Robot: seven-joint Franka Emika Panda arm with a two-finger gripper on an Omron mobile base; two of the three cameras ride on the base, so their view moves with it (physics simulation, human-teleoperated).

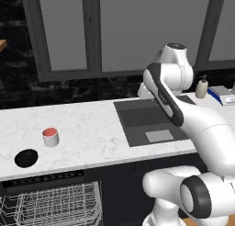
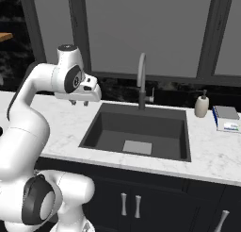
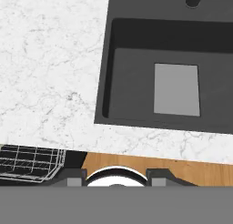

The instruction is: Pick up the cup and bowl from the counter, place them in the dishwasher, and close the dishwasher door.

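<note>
Gripper: my gripper point(image 2: 79, 103) hangs above the long white marble counter point(image 1: 87, 124) just left of the dark inset sink point(image 2: 141, 132); in the right base view its two short fingers point down with a gap between them and nothing in it, so it stands open and holds nothing. In the hand view the two dark tips point(image 3: 75, 176) rise at the bottom edge, set apart.
Cup: small short cylindrical cup point(image 1: 50, 137), white-grey outside with a red-pink top, stands upright on the counter in the left base view, well to the left of the sink and well apart from my gripper.
Bowl: small round shallow black bowl point(image 1: 26, 158) sits near the counter's front edge, just beside the cup, to its lower left, not touching it.
Dishwasher: black under-counter dishwasher point(image 1: 46, 177) lies below the cup and bowl, with its white wire rack point(image 1: 55, 204) showing in the left base view; the hand view catches a corner of that rack point(image 3: 29, 164) under the counter edge.
Sink: the right base view shows the dark curved faucet point(image 2: 140, 80) behind the basin, and a light grey square on the basin floor point(image 3: 176, 89).
Right side: cream soap dispenser bottle point(image 2: 202, 105) and a flat white-and-blue box point(image 2: 226, 119) rest on the counter right of the sink.
</note>
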